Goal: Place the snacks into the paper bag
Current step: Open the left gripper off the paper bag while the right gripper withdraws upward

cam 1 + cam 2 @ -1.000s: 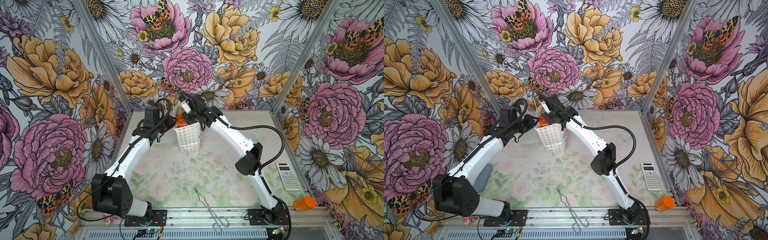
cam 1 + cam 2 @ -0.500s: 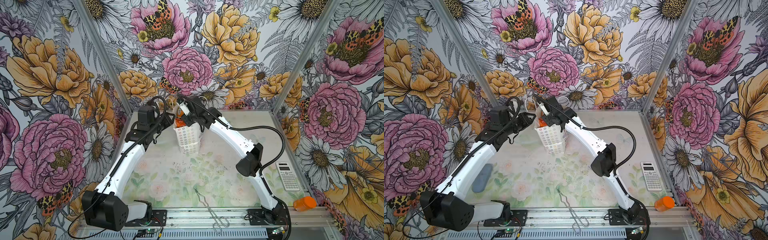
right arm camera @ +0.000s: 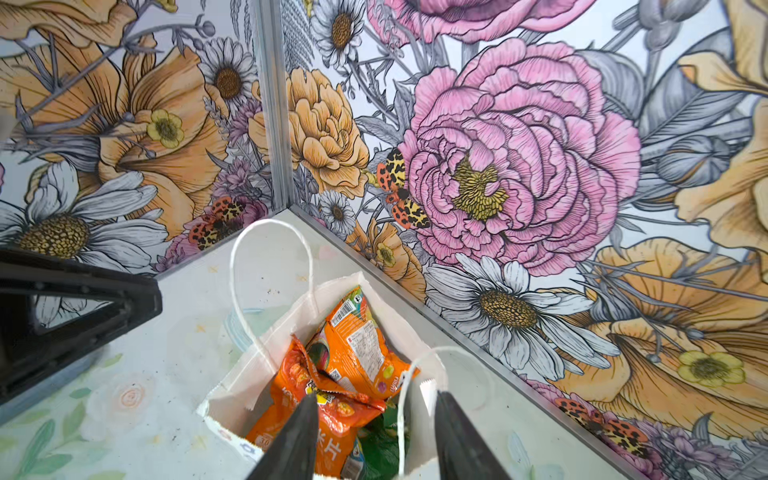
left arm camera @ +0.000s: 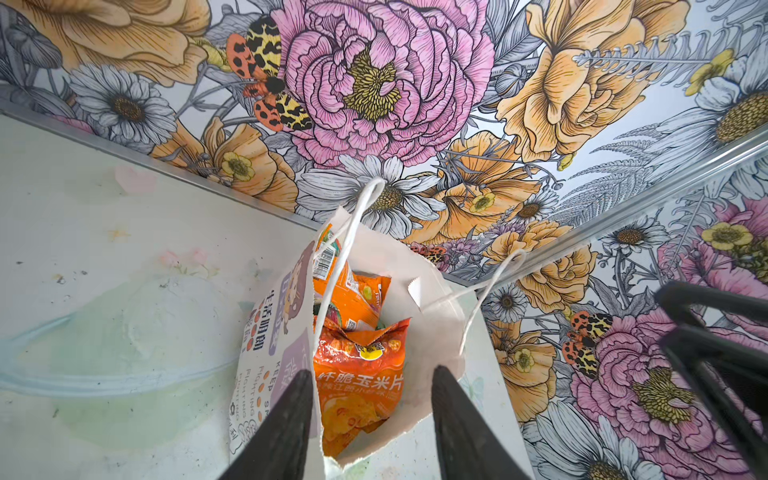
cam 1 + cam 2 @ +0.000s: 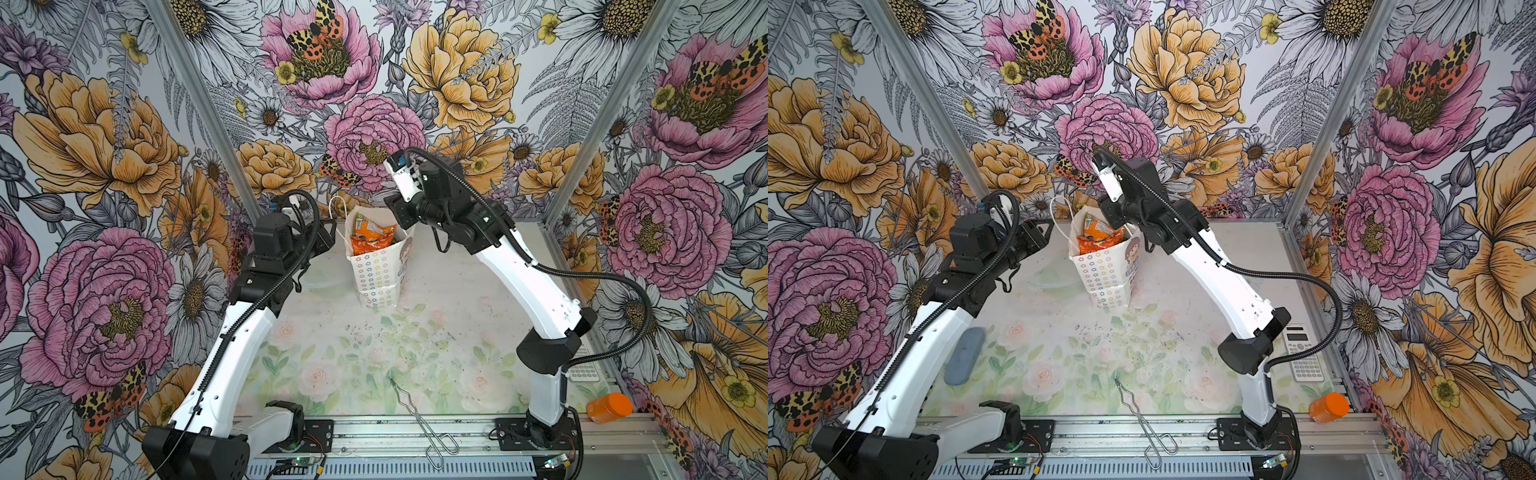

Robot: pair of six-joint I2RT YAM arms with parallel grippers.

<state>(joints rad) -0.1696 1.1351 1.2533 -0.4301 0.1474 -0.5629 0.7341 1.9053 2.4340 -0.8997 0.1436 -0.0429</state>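
Floral-walled table: paper bag half-hides snacks; left gripper and right gripper apart, seemingly empty.

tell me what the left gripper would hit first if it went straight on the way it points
Probably the orange crinkly snack packet in the mouth of the white paper bag, dead ahead of the open left gripper; how far off is hard to judge.

The paper bag is white, its side covered in rows of many-coloured flower outlines, and the snacks inside are mostly bright orange with some green. The counter is pale, printed with faint pink roses and green leaves; the bottle at the frame's lower right is orange.
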